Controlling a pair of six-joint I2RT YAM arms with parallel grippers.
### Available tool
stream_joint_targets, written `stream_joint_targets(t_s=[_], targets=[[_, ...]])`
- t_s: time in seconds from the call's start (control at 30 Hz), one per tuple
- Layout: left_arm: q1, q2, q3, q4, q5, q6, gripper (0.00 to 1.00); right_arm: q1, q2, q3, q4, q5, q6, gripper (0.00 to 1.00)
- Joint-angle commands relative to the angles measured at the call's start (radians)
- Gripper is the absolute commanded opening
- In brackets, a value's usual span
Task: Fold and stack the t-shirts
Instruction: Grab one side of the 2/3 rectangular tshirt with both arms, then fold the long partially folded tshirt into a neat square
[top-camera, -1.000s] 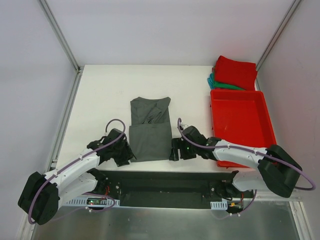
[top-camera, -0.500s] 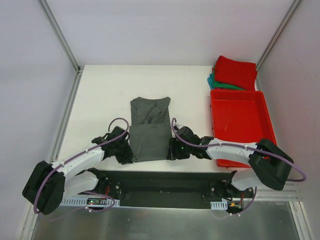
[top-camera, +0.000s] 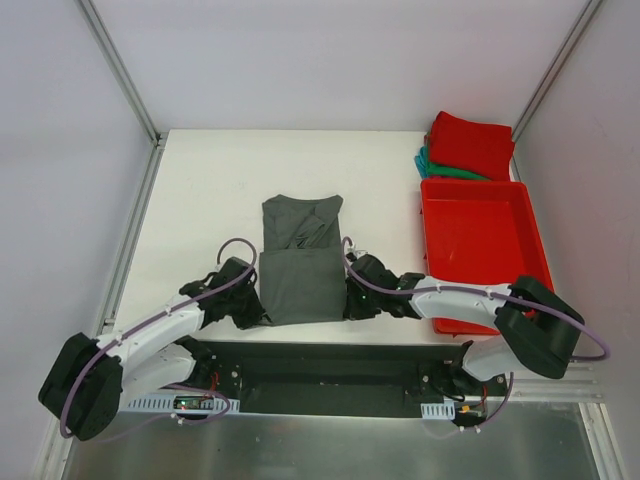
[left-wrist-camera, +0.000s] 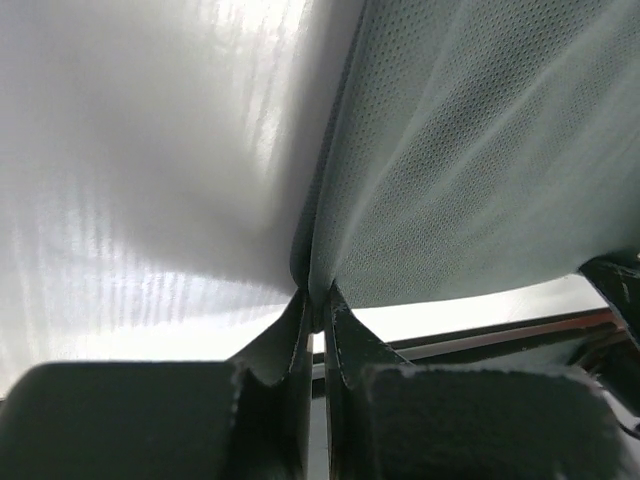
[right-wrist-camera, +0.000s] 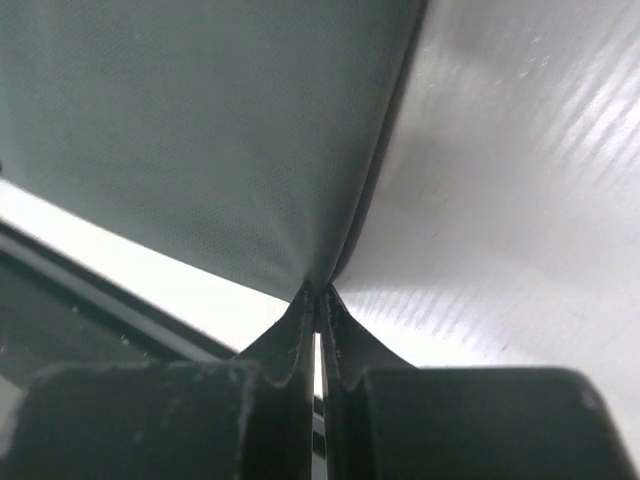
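A dark charcoal-grey t-shirt (top-camera: 300, 258) lies partly folded lengthwise in the middle of the white table, its near end towards the arms. My left gripper (top-camera: 258, 312) is shut on the shirt's near left corner; in the left wrist view the cloth (left-wrist-camera: 470, 150) bunches between the closed fingertips (left-wrist-camera: 318, 300). My right gripper (top-camera: 350, 303) is shut on the near right corner, the grey cloth (right-wrist-camera: 200, 130) pinched at the tips (right-wrist-camera: 316, 296). A folded red t-shirt (top-camera: 472, 143) lies on a folded teal-green one (top-camera: 432, 166) at the back right.
A rigid red plastic tray (top-camera: 484, 240) sits on the right side of the table, just behind my right arm. Metal frame posts run along both table sides. A black rail runs along the near table edge (top-camera: 330, 350).
Both grippers have gone from open to shut on the cloth.
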Motion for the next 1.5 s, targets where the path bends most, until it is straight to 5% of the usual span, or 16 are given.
stream_joint_targets(t_s=[0.0,0.43,0.6,0.8,1.47], targets=[[-0.027,-0.133,-0.076,-0.082,-0.046,0.042,0.0,0.014,-0.109,-0.028,-0.038,-0.131,-0.058,0.01],[-0.106,-0.538,0.027,-0.277,-0.009,-0.009,0.0,0.03,-0.339,-0.016,-0.118,-0.598,-0.163,0.01],[-0.11,-0.571,0.111,-0.274,-0.113,0.047,0.0,0.025,-0.394,-0.002,-0.119,-0.618,-0.155,0.01],[-0.11,-0.445,0.243,-0.18,-0.173,0.113,0.0,-0.061,-0.437,0.036,-0.198,-0.45,-0.137,0.01],[-0.095,0.213,0.719,-0.031,-0.292,0.314,0.0,-0.443,-0.498,0.062,-0.291,-0.348,-0.177,0.01]])
